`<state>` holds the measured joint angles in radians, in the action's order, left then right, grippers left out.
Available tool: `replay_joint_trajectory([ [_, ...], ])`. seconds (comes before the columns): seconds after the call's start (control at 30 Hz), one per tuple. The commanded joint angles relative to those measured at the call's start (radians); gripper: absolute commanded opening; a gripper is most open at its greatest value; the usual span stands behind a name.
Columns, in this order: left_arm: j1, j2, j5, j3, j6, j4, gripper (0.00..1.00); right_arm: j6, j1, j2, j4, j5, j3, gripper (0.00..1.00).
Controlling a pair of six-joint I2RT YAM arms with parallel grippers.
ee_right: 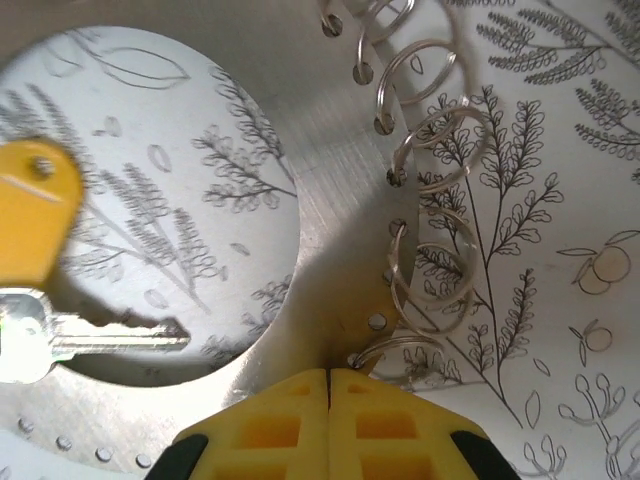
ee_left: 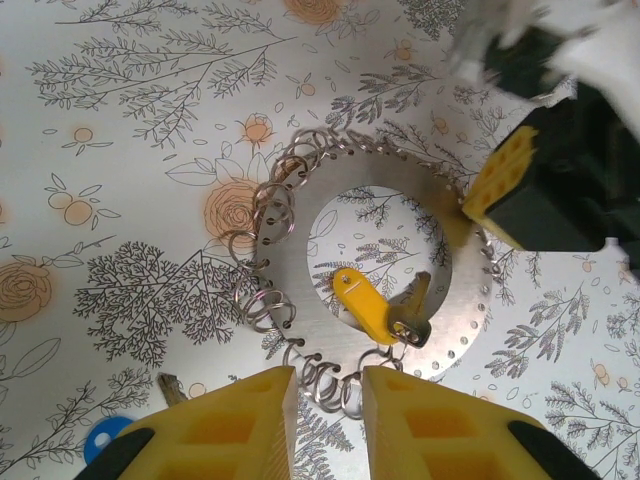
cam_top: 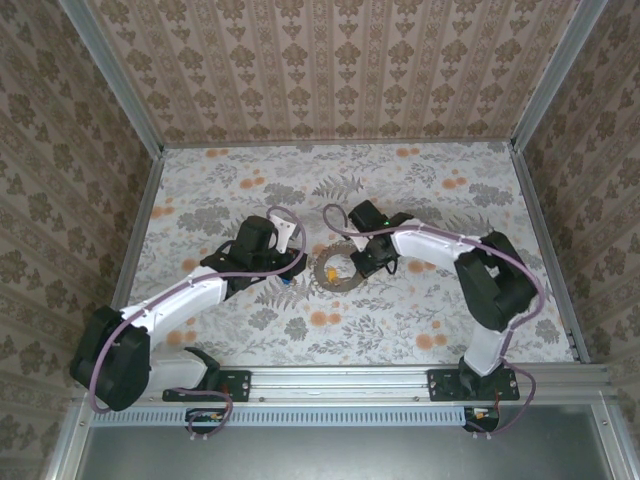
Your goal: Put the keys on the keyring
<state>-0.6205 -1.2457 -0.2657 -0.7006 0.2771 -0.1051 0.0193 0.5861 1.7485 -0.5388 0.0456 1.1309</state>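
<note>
The keyring (cam_top: 335, 268) is a flat silvery disc with a wide hole (ee_left: 300, 290) and several wire loops through holes along its rim. A yellow tag (ee_left: 362, 300) and a silver key (ee_left: 412, 318) hang from one loop and lie in the hole; the same yellow tag (ee_right: 35, 215) and silver key (ee_right: 95, 335) appear in the right wrist view. A blue-headed key (ee_left: 100, 440) lies loose on the table left of my left gripper (ee_left: 329, 385), whose fingers are above a cluster of loops (ee_left: 335, 385) at the near rim. My right gripper (ee_right: 329, 378) is shut on the disc's rim (ee_right: 330, 300).
The flowered tabletop (cam_top: 400, 190) is walled on three sides by patterned panels with metal posts. Purple cables run along both arms, which meet over the table's middle. A metal rail (cam_top: 340, 378) borders the near edge.
</note>
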Motion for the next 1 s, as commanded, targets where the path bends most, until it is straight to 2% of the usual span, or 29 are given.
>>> replay_joint_trajectory([
  [0.0,-0.006,0.05,-0.019,-0.007,0.005,-0.014,0.24,-0.024,0.004,-0.177,0.142,0.141,-0.074,0.0],
  [0.13,-0.047,0.147,-0.043,0.008,-0.004,-0.007,0.22,-0.029,0.027,-0.383,0.321,0.309,-0.182,0.0],
  [0.33,-0.129,0.343,-0.079,0.021,-0.022,-0.002,0.18,0.022,0.032,-0.561,0.562,0.568,-0.272,0.0],
  [0.47,-0.179,0.437,-0.098,0.016,-0.04,-0.009,0.19,0.108,0.031,-0.593,0.717,0.685,-0.281,0.0],
  [0.63,-0.199,0.507,-0.132,0.008,-0.039,0.001,0.23,0.258,0.031,-0.599,0.938,0.798,-0.294,0.0],
  [0.83,-0.202,0.528,-0.202,-0.009,-0.03,0.052,0.25,0.378,0.034,-0.608,1.099,0.856,-0.323,0.0],
  [0.97,-0.204,0.518,-0.241,-0.025,-0.03,0.081,0.26,0.4,0.044,-0.609,1.134,0.883,-0.33,0.0],
])
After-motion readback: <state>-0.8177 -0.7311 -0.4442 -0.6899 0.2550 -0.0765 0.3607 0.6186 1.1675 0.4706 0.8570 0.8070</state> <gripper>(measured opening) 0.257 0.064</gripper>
